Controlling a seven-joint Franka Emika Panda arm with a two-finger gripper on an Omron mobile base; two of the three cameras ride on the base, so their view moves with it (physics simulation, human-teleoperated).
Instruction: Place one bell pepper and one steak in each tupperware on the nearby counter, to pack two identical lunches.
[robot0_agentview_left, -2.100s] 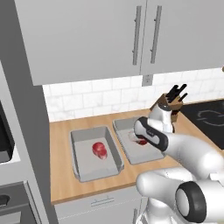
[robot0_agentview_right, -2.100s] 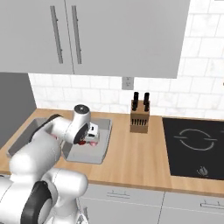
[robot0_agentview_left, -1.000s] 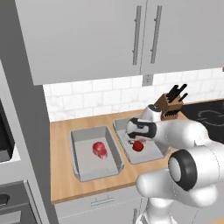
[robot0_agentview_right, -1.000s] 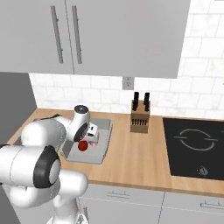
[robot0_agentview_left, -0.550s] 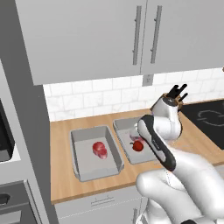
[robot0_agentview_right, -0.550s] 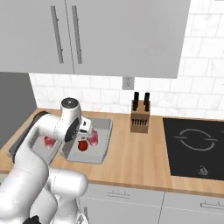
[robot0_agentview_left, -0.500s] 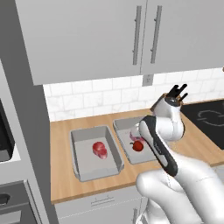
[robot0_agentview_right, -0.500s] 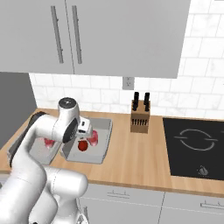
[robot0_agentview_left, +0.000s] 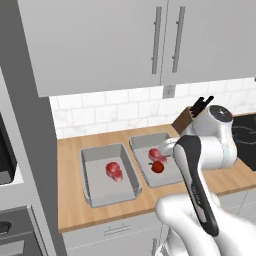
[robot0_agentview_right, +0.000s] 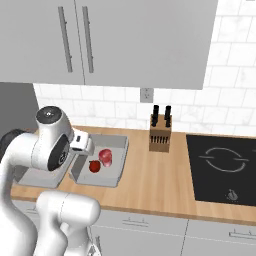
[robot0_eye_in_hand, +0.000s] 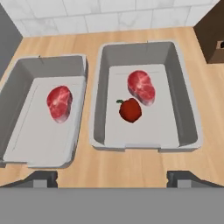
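Claw (robot0_eye_in_hand: 112, 177) wide open, empty, pointing down; arm bent high.

Arm (robot0_agentview_left: 210, 150): glossy white rounded shells, fat tube-shaped links, dark grey bands at the joints. One link has a long black strip along its side. Round grey cap on the top joint. Two small dark grey fingers (robot0_eye_in_hand: 43, 178), blocky tips.

A home kitchen: wooden counter (robot0_agentview_right: 165, 180), grey wall cabinets (robot0_agentview_right: 125, 40), tiled backsplash (robot0_agentview_right: 230, 100), hob (robot0_agentview_right: 222, 167), knife block (robot0_agentview_right: 160, 132).
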